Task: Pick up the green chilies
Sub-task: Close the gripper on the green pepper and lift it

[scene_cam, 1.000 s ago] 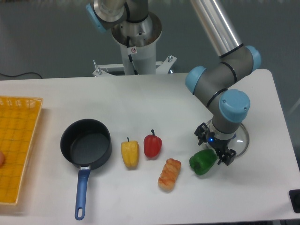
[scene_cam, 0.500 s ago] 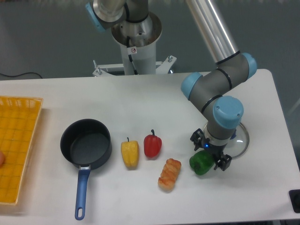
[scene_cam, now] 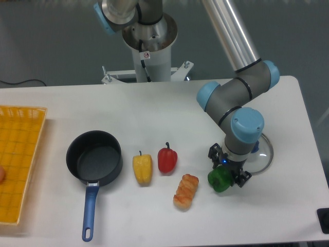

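The gripper (scene_cam: 226,171) sits right over the green chilies (scene_cam: 221,180). Its fingers straddle them, but a firm hold is unclear. A twisted bread roll lies at their 9 o'clock.

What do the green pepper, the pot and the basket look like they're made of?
The green pepper looks like glossy molded plastic: smooth skin with bright highlights. The pot seems dark matte metal or coated material, with a blue, likely plastic, handle. The basket appears to be yellow-orange woven or gridded plastic; the picture leaves that open. The gripper sits over the pepper.
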{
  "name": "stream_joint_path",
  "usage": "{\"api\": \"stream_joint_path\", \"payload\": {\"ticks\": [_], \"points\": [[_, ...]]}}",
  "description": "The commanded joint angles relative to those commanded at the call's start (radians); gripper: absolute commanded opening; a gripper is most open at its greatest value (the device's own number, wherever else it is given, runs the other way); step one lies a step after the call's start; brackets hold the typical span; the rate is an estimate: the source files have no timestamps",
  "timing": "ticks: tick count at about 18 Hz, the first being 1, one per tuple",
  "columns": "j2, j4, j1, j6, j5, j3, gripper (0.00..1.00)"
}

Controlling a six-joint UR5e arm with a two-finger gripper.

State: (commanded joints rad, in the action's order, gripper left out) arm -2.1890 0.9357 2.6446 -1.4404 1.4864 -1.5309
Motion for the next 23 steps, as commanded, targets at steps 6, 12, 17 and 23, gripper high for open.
{"api": "stream_joint_path", "payload": {"ticks": [6, 12, 17, 23], "points": [[0.005, 0.002, -0.002, 0.000, 0.005, -0.002, 0.38], [0.049, 0.003, -0.003, -0.002, 0.012, -0.020, 0.38], [0.109, 0.011, -0.015, -0.012, 0.073, -0.043, 0.38], [0.155, 0.018, -0.049, -0.012, 0.121, -0.055, 0.39]]}}
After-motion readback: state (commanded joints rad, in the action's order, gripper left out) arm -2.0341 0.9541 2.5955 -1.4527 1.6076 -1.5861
